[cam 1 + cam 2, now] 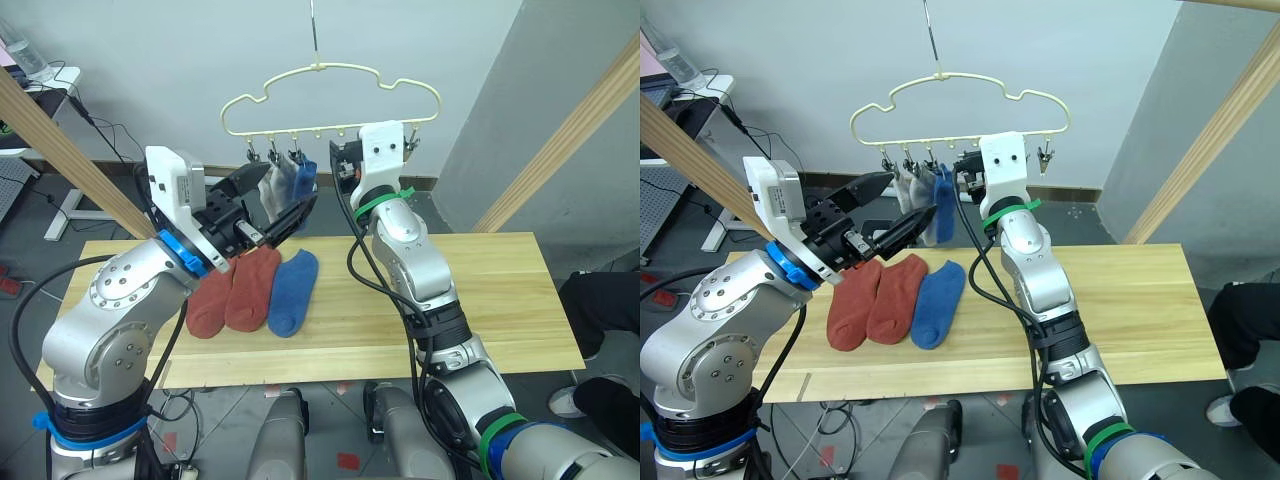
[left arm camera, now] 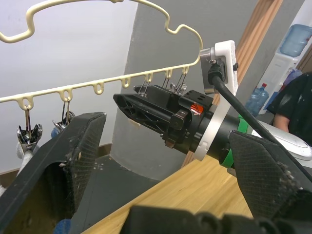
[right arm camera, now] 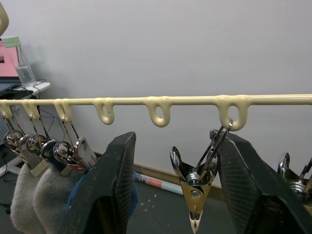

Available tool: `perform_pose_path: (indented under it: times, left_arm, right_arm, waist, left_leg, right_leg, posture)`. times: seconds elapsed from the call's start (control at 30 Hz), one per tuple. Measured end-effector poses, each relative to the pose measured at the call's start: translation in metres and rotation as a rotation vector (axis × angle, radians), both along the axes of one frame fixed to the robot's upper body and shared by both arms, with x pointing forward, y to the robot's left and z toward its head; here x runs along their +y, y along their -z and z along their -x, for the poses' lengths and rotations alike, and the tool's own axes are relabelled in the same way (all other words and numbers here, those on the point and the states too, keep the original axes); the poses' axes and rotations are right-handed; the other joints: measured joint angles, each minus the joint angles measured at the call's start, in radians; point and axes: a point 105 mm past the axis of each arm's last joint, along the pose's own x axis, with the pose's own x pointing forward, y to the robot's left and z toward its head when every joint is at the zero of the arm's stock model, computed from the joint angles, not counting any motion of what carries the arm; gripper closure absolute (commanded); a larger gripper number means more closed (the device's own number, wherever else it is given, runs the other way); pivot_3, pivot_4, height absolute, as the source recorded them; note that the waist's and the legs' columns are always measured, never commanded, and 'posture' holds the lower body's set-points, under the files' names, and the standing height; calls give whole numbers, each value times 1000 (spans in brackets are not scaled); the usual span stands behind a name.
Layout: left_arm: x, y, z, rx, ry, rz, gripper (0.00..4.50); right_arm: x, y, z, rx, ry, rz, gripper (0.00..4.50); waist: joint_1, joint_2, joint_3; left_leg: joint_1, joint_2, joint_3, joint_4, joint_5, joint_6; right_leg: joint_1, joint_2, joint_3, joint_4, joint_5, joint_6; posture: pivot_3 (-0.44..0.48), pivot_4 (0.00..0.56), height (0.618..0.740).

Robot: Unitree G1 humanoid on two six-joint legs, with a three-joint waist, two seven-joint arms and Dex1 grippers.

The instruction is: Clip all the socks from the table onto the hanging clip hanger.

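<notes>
Hanging from the clip hanger (image 1: 960, 105), seemingly three socks (image 1: 925, 190).

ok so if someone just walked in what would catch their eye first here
Probably the pale yellow clip hanger hanging above the far edge of the table, with two grey socks and a blue sock already clipped at its left end. Both arms reach up to it: the right gripper open around an empty metal clip, the left gripper open nearby. Two rust-red socks and a blue one lie on the table.

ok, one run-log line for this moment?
hung: two grey, one blue on clip hanger | table: two red, one blue | left gripper open, empty | right gripper open around clip
</notes>
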Motion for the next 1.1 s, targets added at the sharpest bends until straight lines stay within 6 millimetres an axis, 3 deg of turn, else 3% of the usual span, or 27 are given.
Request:
perform_pose_path:
  times: [0.1, 0.7, 0.87, 1.1]
  left_arm:
    - [0, 0, 0, 1, -1, 0, 0]
    - [-1, 2, 0, 7, 0, -3, 0]
    - [-3, 4, 0, 11, 8, -8, 0]
    - [-3, 4, 0, 11, 9, -8, 0]
  right_arm:
    - [0, 0, 0, 1, -4, -3, 2913]
    - [1, 0, 0, 5, -8, -7, 2913]
    - [1, 0, 0, 5, -8, -7, 4051]
    - [1, 1, 0, 7, -8, -6, 4051]
  waist:
    - [0, 0, 0]
    - [0, 0, 0]
    - [0, 0, 0]
    - [0, 0, 0]
  left_leg:
    - [0, 0, 0, 0, 0, 0]
    - [0, 0, 0, 0, 0, 0]
    - [0, 0, 0, 0, 0, 0]
    - [0, 0, 0, 0, 0, 0]
  right_leg:
    - [0, 0, 0, 0, 0, 0]
    - [0, 1, 0, 0, 0, 0]
    - [0, 1, 0, 0, 0, 0]
    - [0, 1, 0, 0, 0, 0]
  posture:
    - [71, 296, 740]
    - [69, 303, 740]
    - [67, 302, 740]
    - [64, 307, 740]
